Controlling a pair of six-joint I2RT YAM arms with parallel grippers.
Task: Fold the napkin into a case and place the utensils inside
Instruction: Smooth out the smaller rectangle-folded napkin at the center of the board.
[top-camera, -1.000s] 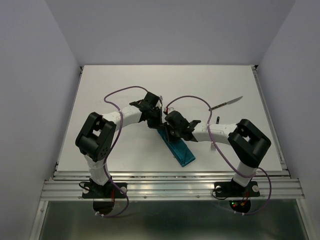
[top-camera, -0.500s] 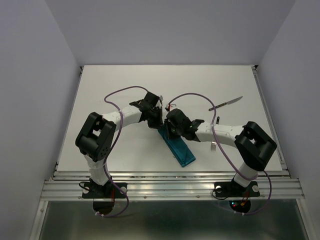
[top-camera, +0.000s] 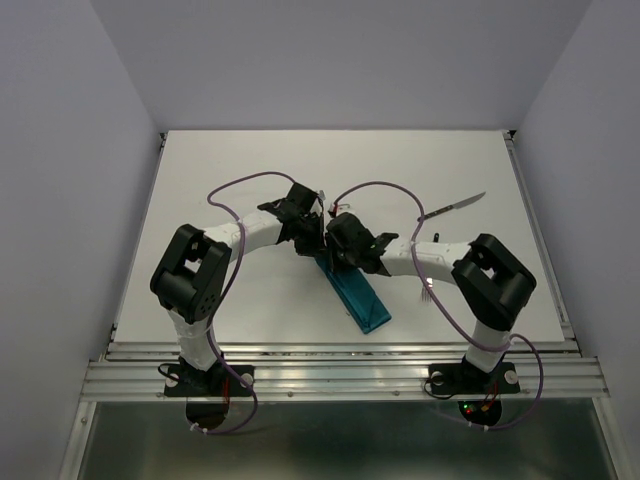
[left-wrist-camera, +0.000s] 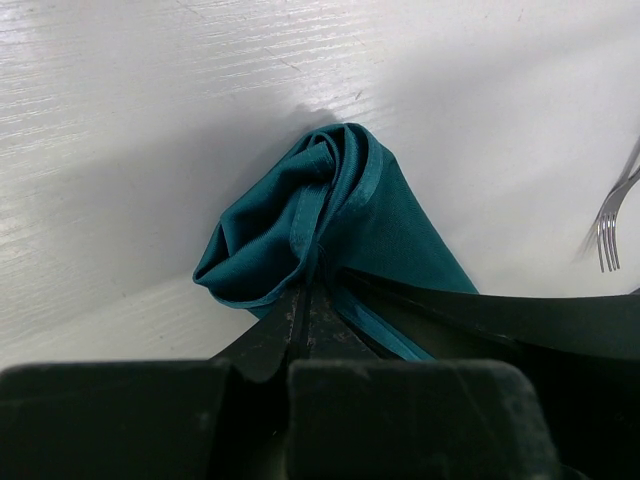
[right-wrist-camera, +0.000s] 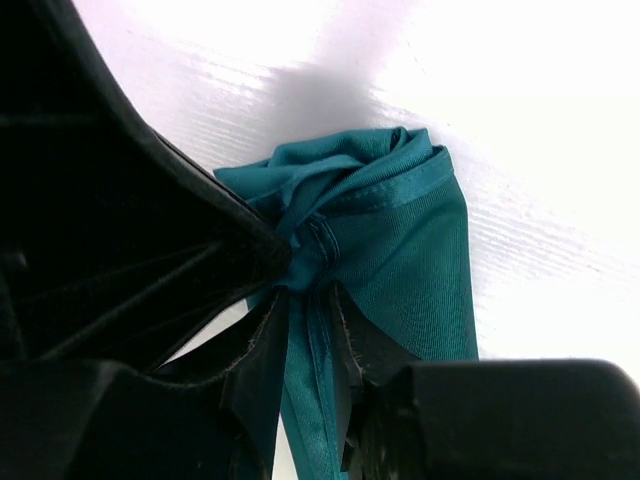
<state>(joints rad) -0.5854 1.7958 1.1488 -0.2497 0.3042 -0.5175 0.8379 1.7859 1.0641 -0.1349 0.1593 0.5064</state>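
So the teal case (top-camera: 366, 301) lies diagonally around the middle of the table (top-camera: 250, 165), running toward the near edge. Its far end is all bunched up where both arms meet. The left gripper (left-wrist-camera: 308, 286) is clamped tight on that bunched cloth. The right gripper (right-wrist-camera: 310, 322) has its jaws a bit apart, with a fold running between them. The fork (top-camera: 427, 292) sits right of the case and the knife (top-camera: 452, 208) is off toward the far right corner.

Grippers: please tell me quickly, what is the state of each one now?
Left gripper: closed, pinching the teal napkin at its bunched end.
Right gripper: jaws around the same end; slightly open.
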